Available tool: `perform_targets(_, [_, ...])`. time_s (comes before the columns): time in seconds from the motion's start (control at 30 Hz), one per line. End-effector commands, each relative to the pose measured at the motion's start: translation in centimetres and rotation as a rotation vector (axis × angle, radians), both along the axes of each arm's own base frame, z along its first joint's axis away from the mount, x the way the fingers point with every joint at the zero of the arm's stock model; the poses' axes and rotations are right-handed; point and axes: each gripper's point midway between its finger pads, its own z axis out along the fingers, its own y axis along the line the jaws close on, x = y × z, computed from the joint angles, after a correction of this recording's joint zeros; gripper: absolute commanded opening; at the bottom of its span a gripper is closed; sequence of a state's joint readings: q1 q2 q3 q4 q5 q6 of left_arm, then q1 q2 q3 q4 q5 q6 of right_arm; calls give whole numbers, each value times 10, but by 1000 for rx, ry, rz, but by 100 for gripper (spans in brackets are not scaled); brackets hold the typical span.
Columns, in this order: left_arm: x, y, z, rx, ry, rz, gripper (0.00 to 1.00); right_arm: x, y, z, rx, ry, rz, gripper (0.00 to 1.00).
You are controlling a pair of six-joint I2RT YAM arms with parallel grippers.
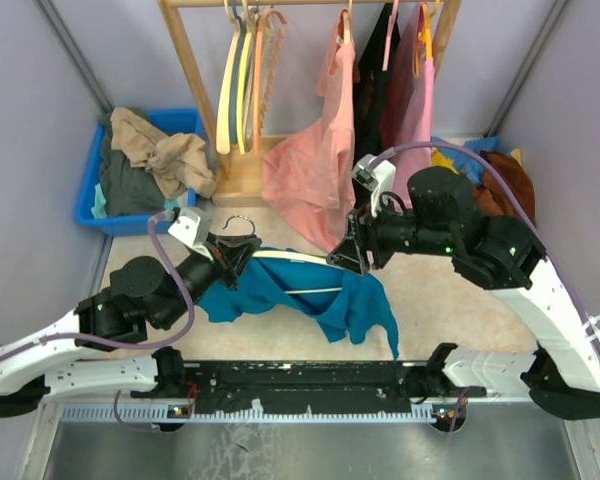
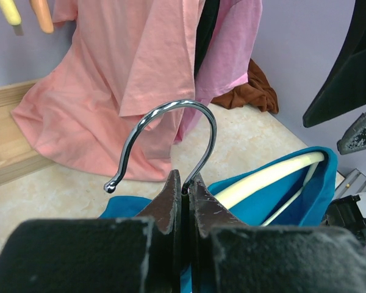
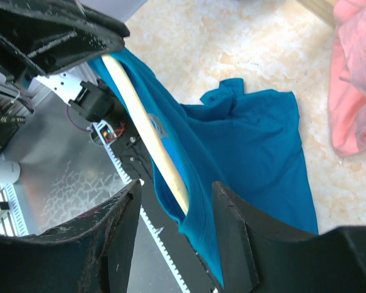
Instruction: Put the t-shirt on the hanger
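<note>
The left gripper (image 2: 184, 194) has its two dark fingers pinched together on the stem of the hanger's (image 2: 262, 178) round metal hook (image 2: 182, 103), which arcs upright above them. The hanger's cream arm runs off to the right with the teal t-shirt (image 2: 241, 210) draped around it. Behind, a pink shirt (image 2: 128, 79) hangs down to the pale desk (image 2: 61, 189), with brown cloth (image 2: 250, 94) beside it.

A wooden rack (image 1: 193, 80) stood at the back, with empty hangers (image 1: 245, 80), a peach-pink shirt (image 1: 315, 170), a black garment (image 1: 375, 75) and a deeper pink top (image 1: 415, 110) hanging from it. To the left, a blue bin (image 1: 88, 200) held tan cloth (image 1: 165, 150). Brown clothes (image 1: 505, 180) lay heaped at the right.
</note>
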State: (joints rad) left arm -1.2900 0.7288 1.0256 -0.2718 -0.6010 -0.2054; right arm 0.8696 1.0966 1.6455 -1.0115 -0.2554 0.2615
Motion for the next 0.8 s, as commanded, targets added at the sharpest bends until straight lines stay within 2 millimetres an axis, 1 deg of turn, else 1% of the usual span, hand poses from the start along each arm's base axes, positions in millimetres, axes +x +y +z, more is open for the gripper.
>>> perform_targets(0.0, [-5,1,26,-79,-29,-28,0,-6,-8,4,20,-38,5,50])
perform_targets(0.13, [-6,2,27,-80,-30,-29,0,-5,-18,-4,-6,-29,-36,44])
perform_targets(0.23, [-6,5,29,-85,-36,-27,0,-12,-22,-12,0,-20,-21,44])
perform_targets(0.33, [-6,8,33,-84,-44,-26,0,-15,-27,-19,-6,-21,-27,45])
perform_targets(0.43, [-7,10,36,-76,-47,-28,0,-16,-28,-26,-7,-15,-31,43])
perform_targets(0.53, [-8,9,37,-73,-49,-33,0,-14,-29,-30,-10,-15,-46,37])
perform_targets(0.67, [-8,7,35,-65,-47,-37,0,-13,-27,-28,4,-20,-46,20])
perform_targets(0.73, [-8,6,35,-62,-47,-38,0,-12,-26,-26,11,-24,-48,15])
perform_targets(0.77, [-7,6,34,-60,-46,-39,0,-12,-26,-25,14,-27,-47,15])
